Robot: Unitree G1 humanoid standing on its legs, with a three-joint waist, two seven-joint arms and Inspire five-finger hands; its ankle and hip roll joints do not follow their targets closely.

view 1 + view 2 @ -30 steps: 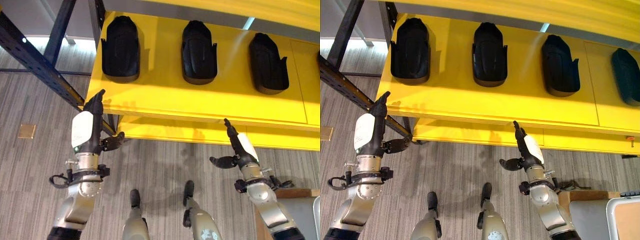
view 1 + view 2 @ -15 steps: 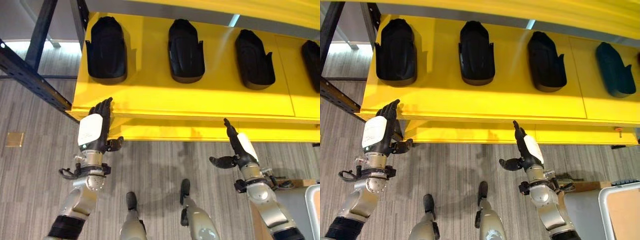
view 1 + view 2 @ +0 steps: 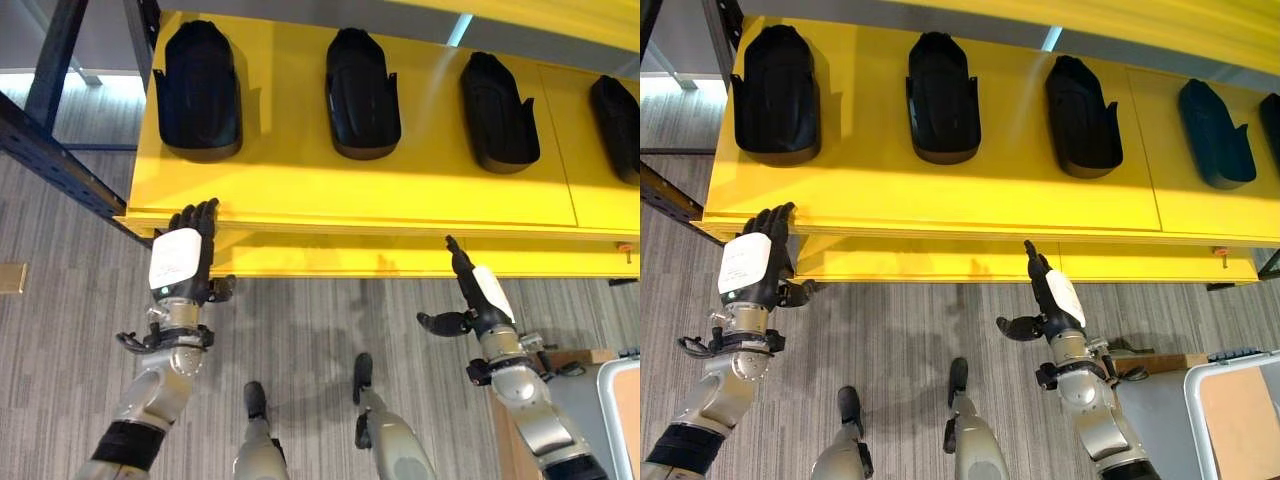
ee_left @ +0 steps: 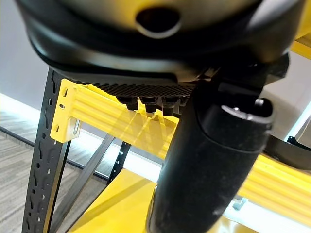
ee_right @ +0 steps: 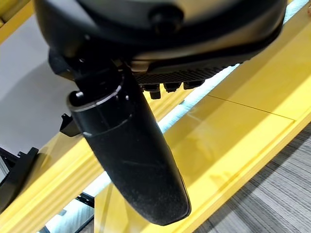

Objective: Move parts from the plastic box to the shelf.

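Black parts (image 3: 363, 95) in a row on the yellow shelf (image 3: 300, 195). Left hand (image 3: 181, 258) up at the shelf's front edge, fingers straight, holding nothing. Right hand (image 3: 476, 295) just below the edge, fingers straight, thumb out, empty. Grey box (image 3: 1230, 415) nearby on the right. Striped floor (image 3: 300, 330) underneath.

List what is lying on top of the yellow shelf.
On the yellow shelf lie five black parts in a row, the rightmost cut off by the view's edge. Their undersides are hidden.
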